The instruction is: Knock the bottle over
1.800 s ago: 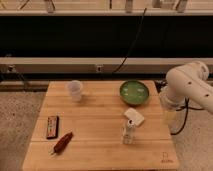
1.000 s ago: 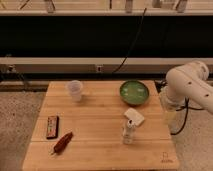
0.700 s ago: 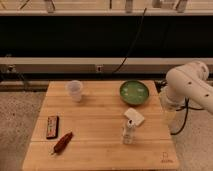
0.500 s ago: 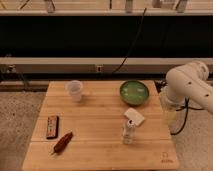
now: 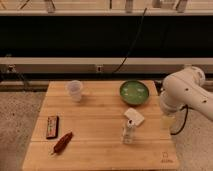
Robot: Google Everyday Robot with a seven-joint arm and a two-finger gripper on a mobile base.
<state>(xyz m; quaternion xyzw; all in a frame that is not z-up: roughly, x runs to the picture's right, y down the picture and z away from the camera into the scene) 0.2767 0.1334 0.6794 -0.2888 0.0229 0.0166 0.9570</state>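
Note:
The bottle (image 5: 128, 131) is small, slim and whitish, and stands upright on the wooden table (image 5: 95, 125), right of the middle near the front. My white arm (image 5: 182, 92) hangs over the table's right edge. My gripper (image 5: 168, 121) is at the arm's lower end by that edge, right of the bottle and apart from it.
A flat white block (image 5: 134, 116) lies just behind the bottle. A green bowl (image 5: 134, 92) sits at the back right, a translucent plastic cup (image 5: 74, 90) at the back left. A dark flat bar (image 5: 51, 126) and a reddish-brown item (image 5: 63, 142) lie at the front left.

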